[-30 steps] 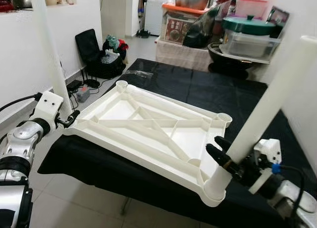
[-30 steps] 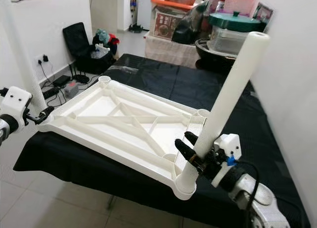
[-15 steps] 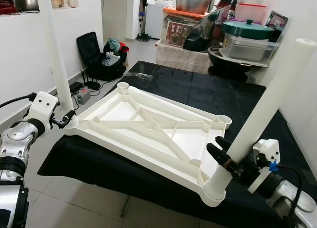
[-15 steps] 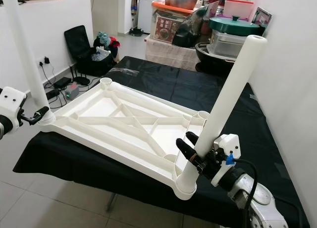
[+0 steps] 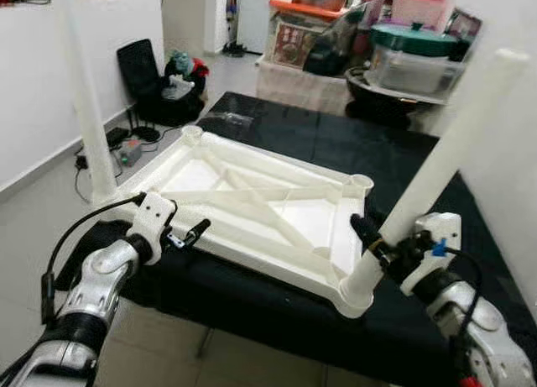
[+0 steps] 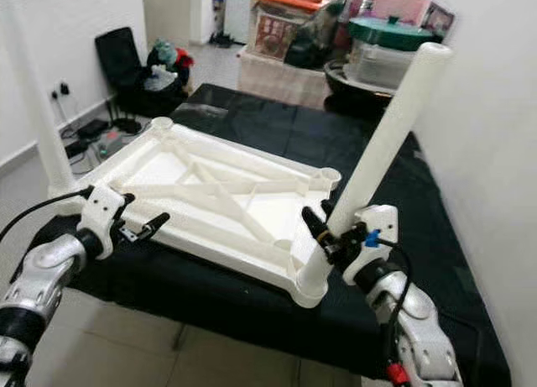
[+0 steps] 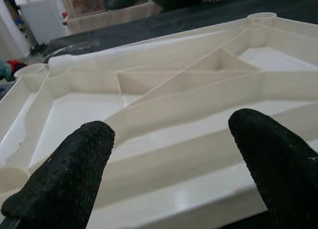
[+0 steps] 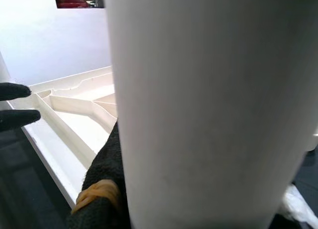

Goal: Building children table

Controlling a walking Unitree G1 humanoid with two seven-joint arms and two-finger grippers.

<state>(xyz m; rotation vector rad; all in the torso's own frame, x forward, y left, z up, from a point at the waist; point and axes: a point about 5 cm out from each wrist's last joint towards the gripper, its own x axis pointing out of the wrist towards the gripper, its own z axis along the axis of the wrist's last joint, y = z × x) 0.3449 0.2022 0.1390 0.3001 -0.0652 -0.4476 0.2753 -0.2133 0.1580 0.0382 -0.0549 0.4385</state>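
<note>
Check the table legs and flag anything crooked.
The leg held by the right end effector stands in its corner socket, square to the upturned tabletop. The far left leg stands nearly upright.

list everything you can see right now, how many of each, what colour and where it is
Tabletop: one, white, upside down on the black surface.
Legs: two, white; one stands at the near left corner, one stands at the near right corner.
Black surface: one, under the tabletop.
Open suitcase: one, black, far left by the wall.
Storage boxes: several, green and orange lids, at the back.
Left claw: open, at the tabletop's near edge.
Right claw: shut on the right leg.
</note>
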